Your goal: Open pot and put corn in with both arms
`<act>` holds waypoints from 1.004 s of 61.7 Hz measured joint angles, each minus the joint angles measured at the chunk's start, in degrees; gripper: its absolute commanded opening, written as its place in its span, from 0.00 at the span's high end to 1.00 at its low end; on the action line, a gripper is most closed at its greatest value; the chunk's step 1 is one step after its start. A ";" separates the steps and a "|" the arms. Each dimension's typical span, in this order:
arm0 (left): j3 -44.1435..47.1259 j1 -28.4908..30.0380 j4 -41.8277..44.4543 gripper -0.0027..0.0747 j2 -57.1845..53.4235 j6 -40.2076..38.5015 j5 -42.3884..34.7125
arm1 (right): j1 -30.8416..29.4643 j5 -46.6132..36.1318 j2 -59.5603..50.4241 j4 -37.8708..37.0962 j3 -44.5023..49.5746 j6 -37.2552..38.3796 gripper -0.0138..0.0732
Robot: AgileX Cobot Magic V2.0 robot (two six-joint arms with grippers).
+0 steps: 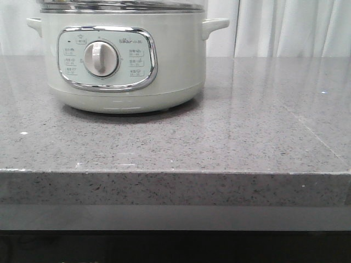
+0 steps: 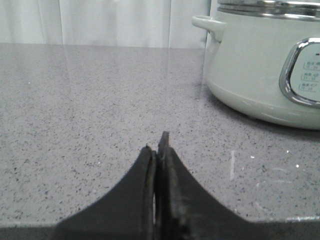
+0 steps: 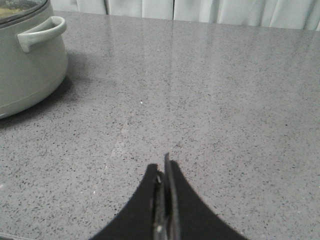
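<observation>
The pot (image 1: pixel 123 57) stands on the grey speckled countertop (image 1: pixel 247 137), toward its far side and left of centre in the front view, with its chrome-framed control panel (image 1: pixel 108 57) and round dial (image 1: pixel 101 59) facing the camera. A side handle (image 1: pixel 215 26) juts out on its right, another on its left, and a steel rim (image 1: pixel 120 6) runs around the top, which the front view cuts off. Pale curtains (image 1: pixel 285 27) hang behind the counter.

The corn shows only faintly, through the pot's glass lid in the right wrist view.

Neither arm appears in the front view. The left gripper (image 2: pixel 157 150) sits low over the countertop, pointing roughly level across it toward the curtains, with the pot off to its right side and well apart from it. Its two dark fingers (image 2: pixel 172 190) are pressed together with only a thin seam between them, and they hold nothing.

The right gripper (image 3: pixel 163 172) is angled down toward bare stone, the pot and its handle away to its left. Its fingers (image 3: pixel 182 210) likewise meet tip to tip, closed on nothing.
</observation>
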 measured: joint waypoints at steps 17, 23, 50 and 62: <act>0.00 0.00 -0.10 0.99 0.00 0.00 -0.54 | 0.00 0.00 0.00 0.00 0.00 0.00 0.92; 0.00 0.00 -0.10 0.99 0.00 0.00 -0.54 | 0.00 0.00 0.00 0.00 0.00 0.00 0.92; 0.00 0.00 -0.10 0.99 0.00 0.00 -0.68 | 1.27 0.00 0.00 0.00 0.00 0.00 0.92; 0.00 0.00 -0.10 0.99 0.00 0.00 -0.68 | 1.26 0.00 -0.10 0.00 0.00 0.00 0.92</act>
